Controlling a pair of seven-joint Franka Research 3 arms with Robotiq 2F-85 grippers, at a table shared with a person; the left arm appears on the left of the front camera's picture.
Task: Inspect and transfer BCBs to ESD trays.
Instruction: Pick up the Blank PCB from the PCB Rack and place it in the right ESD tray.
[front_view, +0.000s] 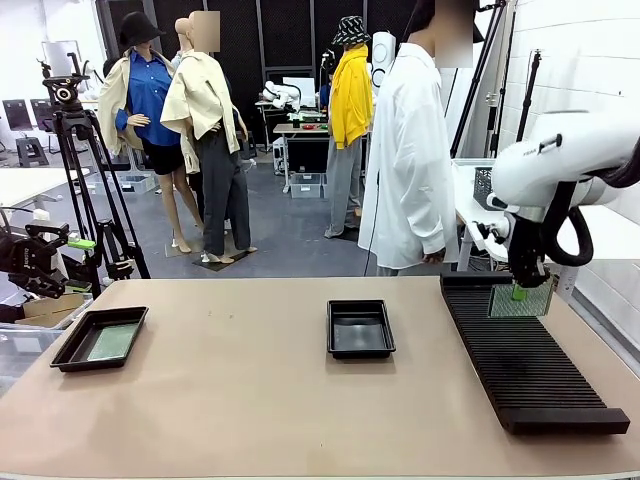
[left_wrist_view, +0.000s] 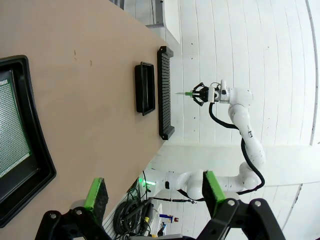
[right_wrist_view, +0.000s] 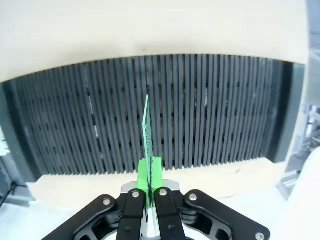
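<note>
Green BCB (front_view: 535, 304) hangs upright at your table's (front_view: 250, 400) two o'clock, pinched in the right gripper (front_view: 518, 293); left gripper (left_wrist_view: 155, 192) gapes empty.

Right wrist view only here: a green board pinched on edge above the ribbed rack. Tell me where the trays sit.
Observer: Two black trays: the middle tray left of the rack, the left tray at the table's left end.
Operator: Say what they hold.
Observer: The left tray holds a second green board; the middle tray is bare.
Operator: Report the left claw.
Observer: The left claw is open, gripping nothing.
</note>
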